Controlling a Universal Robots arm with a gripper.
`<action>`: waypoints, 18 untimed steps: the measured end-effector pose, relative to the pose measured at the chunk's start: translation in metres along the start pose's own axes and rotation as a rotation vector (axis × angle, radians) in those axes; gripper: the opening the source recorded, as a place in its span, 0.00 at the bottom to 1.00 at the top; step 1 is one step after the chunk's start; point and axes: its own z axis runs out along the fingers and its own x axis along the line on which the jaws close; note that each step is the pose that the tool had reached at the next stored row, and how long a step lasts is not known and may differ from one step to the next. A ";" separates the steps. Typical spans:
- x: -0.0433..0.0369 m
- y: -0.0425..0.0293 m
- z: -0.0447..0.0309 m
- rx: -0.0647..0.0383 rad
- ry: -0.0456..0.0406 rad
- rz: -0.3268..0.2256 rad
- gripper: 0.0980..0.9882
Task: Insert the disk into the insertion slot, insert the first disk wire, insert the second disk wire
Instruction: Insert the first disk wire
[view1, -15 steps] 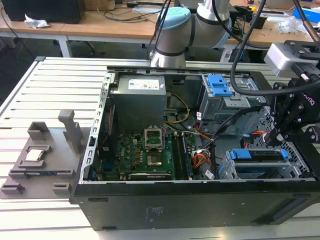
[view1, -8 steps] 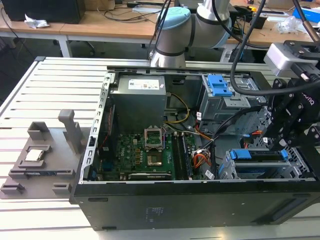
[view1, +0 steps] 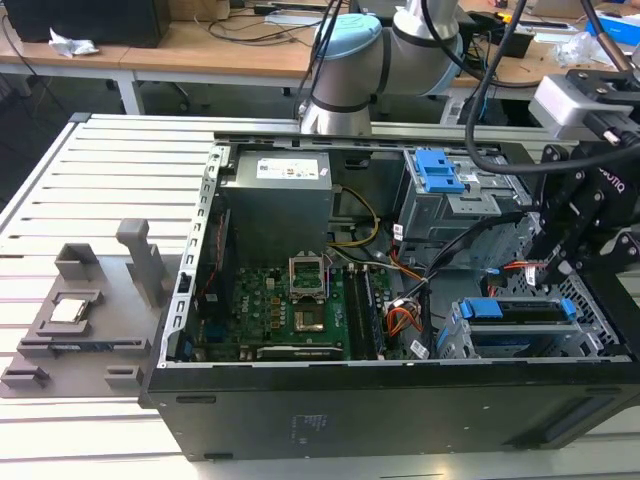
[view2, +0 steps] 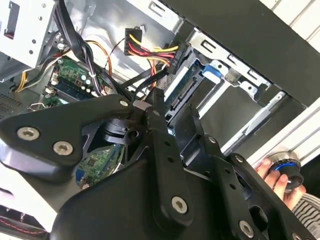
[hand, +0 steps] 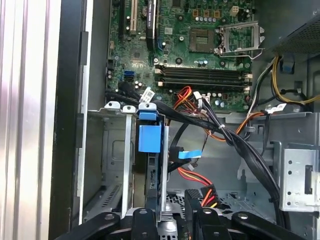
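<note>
Clearly shows the disk (view1: 520, 312) lodged in the insertion slot (view1: 600, 335), low in the open computer case (view1: 350, 420) toward the exterior view's right. Puts the end effector (view1: 553, 272) just above that bay, near the disk's upper blue edge. Shows the end effector part open, not clenched, with nothing in its grasp.

Lays the disk's long axis along the slot, running across the exterior view, with the blue handle end pointing to the exterior view's left, toward the motherboard (view1: 290, 310). Shows the same in the first wrist view: the disk (hand: 150, 137) edge-on inside the insertion slot (hand: 127, 165), handle facing the motherboard (hand: 200, 55), and the end effector (hand: 170, 217) close over the stretch away from the handle.

Brings the end effector (view2: 170, 107) near the disk (view2: 212, 70) in the second wrist view, with a black plug (view2: 172, 60) trailing red, yellow and black wires (view2: 150, 47) just beside the disk's end. Cannot tell whether seated.

Catches a person's hand (view2: 270, 175) outside the case, resting on a round dark knob (view2: 286, 167) with a blue ring. Sets the case on the slatted bench (view1: 100, 180) and keeps the taller cage (view1: 470, 205) with its blue latch apart from the slot.
</note>
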 end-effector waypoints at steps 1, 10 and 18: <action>-0.0001 0.0000 0.0000 0.000 0.0005 -0.012 0.30; -0.0041 -0.0090 0.0037 -0.002 0.0255 -0.153 0.30; -0.0212 -0.0248 0.0101 -0.005 0.0540 -0.167 0.30</action>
